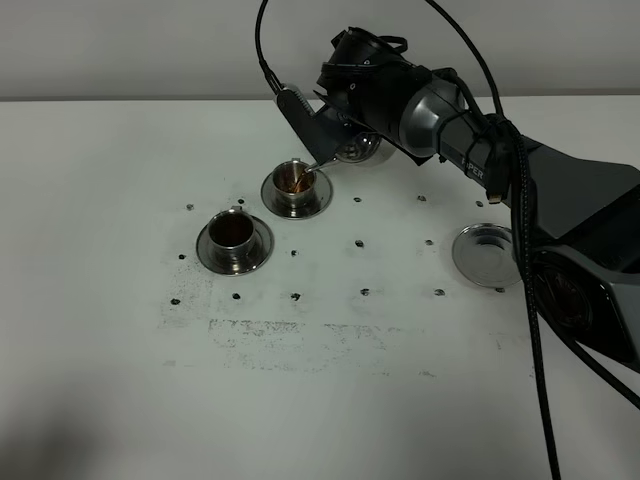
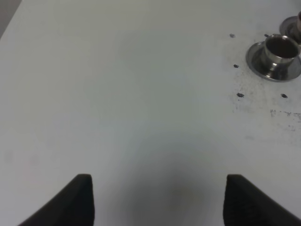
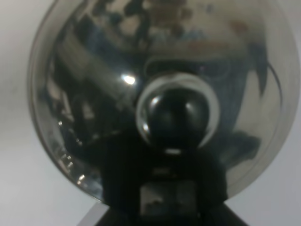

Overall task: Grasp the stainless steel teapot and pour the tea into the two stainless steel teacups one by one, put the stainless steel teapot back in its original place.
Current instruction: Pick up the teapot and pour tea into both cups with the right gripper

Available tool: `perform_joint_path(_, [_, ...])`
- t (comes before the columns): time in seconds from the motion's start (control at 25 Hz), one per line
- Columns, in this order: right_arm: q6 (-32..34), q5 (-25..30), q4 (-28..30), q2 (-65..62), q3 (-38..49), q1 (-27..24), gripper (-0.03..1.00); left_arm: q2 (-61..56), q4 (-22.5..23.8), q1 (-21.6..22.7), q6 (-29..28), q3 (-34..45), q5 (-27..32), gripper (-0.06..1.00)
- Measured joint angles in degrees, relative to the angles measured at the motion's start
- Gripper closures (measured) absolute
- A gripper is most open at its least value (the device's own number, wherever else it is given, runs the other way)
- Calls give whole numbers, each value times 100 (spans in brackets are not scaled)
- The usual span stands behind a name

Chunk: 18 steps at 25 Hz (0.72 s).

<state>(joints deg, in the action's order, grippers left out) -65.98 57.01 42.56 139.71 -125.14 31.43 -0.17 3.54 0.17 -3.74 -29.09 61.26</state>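
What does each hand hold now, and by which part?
The right hand holds the stainless steel teapot; the gripped part is hidden. The left hand holds nothing.

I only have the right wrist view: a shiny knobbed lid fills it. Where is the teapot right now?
Observer: The teapot, held tilted by the right arm, has its spout over the farther teacup, which holds brownish tea.
Operator: And the other cup?
Observer: The nearer teacup holds dark tea already.
Operator: The left arm?
Observer: The left gripper hangs open over bare table, fingers apart, holding nothing.
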Motion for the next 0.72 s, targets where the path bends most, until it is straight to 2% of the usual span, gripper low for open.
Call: perform_joint_path(0.72, [-18,-107,157,30,0,0,79,0,0,0,0,0,0,38])
